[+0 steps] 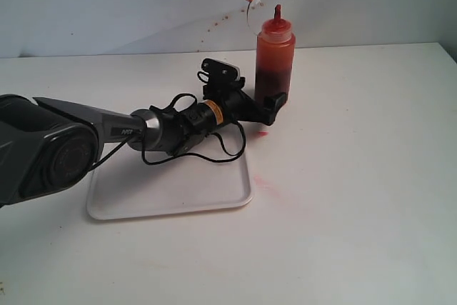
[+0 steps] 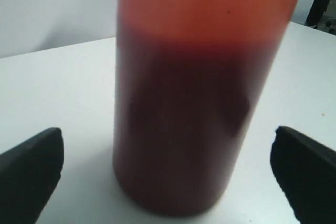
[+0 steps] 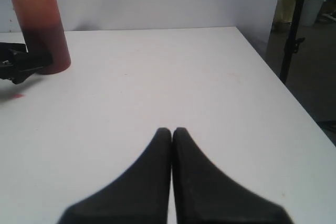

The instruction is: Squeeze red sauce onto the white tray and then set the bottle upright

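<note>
Left gripper (image 1: 273,98) is spread wide, 1 finger (image 2: 31,174) on each side of the bottle (image 1: 275,58), with clear table (image 1: 357,176) showing in both gaps in the left wrist view. Flanking it, not touching it.

Key relation: the bottle sits dead ahead of the claw, centred between the jaws and deep in the opening. Its long axis is vertical, square to the closing line, and the jaws are level with its lower body, near the base. My read: a straight close should land on the sauce-filled part, no re-aim needed.

The left arm is the only one in reach. Right gripper (image 3: 172,135) is pinched fully together, holds nothing, and is well apart from the bottle.

The white tray (image 1: 171,201) lies behind the claw, back under the left forearm. I can't see any sauce on it, so I judge the squeeze not yet done.

Bottle look: upright on the table, translucent orange-red wall, red cap (image 1: 277,23) with a pointed nozzle on top. The red sauce (image 2: 178,129) is dark and fills about the lower half, with a paler band above.

Faint pink smear (image 1: 261,134) on the table just beside the claw, tray side.

Risk guess: soft wall, so a low grip may flex it.
</note>
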Available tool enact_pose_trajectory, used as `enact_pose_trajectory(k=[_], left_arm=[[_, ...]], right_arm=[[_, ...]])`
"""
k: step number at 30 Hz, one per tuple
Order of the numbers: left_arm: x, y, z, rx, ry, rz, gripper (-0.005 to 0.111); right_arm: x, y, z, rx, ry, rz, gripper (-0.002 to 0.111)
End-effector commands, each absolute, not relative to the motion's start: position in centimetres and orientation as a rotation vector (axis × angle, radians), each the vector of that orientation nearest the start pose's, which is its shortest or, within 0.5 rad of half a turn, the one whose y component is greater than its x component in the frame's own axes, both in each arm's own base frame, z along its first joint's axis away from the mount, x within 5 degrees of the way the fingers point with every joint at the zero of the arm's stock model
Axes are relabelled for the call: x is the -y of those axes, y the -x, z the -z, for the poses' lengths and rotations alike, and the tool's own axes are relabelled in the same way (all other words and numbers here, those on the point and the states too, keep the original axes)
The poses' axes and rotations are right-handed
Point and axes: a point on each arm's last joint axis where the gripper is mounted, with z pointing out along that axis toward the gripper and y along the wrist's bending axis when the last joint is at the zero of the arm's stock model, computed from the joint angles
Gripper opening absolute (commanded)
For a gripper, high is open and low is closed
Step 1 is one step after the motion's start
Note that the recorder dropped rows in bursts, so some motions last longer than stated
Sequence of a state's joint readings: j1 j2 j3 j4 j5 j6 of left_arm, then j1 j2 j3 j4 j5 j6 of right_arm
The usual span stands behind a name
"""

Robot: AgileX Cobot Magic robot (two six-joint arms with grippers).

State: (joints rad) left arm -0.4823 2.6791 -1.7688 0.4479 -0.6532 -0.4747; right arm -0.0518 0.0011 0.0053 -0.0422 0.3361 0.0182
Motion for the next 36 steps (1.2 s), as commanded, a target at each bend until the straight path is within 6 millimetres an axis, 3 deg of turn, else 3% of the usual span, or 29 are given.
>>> enact_pose_trajectory(k=[1,13,28,36], left_arm=[[27.6,-46.9,-2.8,-1.744,-0.549,0.653,0.104],[27.5,-47.1,-3.4,-1.712,-0.478,0.687,0.105],[27.7,-47.4,-3.8,-1.805,-0.616,0.580,0.105],[27.8,-47.3,-5.4,-1.860,-0.665,0.573,0.105]], right_arm=[[0.5,-5.4,-18.3,-1.817,-0.031,0.083,0.000],[0.5,-5.4,-18.3,-1.817,-0.031,0.083,0.000],[0.5,-5.4,-18.3,-1.817,-0.031,0.083,0.000],[0.5,-5.4,-18.3,-1.817,-0.031,0.083,0.000]])
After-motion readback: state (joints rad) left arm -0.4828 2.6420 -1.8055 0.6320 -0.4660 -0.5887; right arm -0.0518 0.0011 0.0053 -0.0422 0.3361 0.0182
